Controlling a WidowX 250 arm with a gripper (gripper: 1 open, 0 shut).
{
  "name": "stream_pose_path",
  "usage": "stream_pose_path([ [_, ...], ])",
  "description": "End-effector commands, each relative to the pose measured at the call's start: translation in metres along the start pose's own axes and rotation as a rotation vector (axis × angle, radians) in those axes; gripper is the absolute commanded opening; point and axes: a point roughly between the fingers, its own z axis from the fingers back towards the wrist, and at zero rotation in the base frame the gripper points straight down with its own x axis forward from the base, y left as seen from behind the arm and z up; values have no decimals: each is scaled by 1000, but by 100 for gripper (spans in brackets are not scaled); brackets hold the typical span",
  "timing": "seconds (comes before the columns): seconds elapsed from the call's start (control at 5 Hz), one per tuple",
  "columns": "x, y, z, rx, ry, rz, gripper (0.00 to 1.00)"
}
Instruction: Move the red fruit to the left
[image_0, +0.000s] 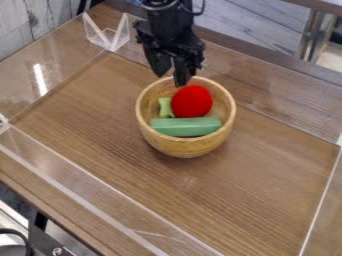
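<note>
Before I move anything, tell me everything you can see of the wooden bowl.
The bowl is round, light brown and looks like wood, with a smooth curved side. It sits upright on the table, open at the top. Inside are a red fruit, a long green vegetable and a small pale green piece.
</note>
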Motion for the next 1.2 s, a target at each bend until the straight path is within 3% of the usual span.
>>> stream_pose_path([
  [0.0, 3, 0, 12, 15, -30, 4, 0],
  [0.2, 0, 1, 14, 19, -27, 16, 0],
  [0.4, 16, 3, 17, 5, -38, -28, 0],
  [0.6, 28, -1, 5, -13, -24, -81, 100],
  [1.0, 13, 9, -16, 9, 13, 42, 100],
])
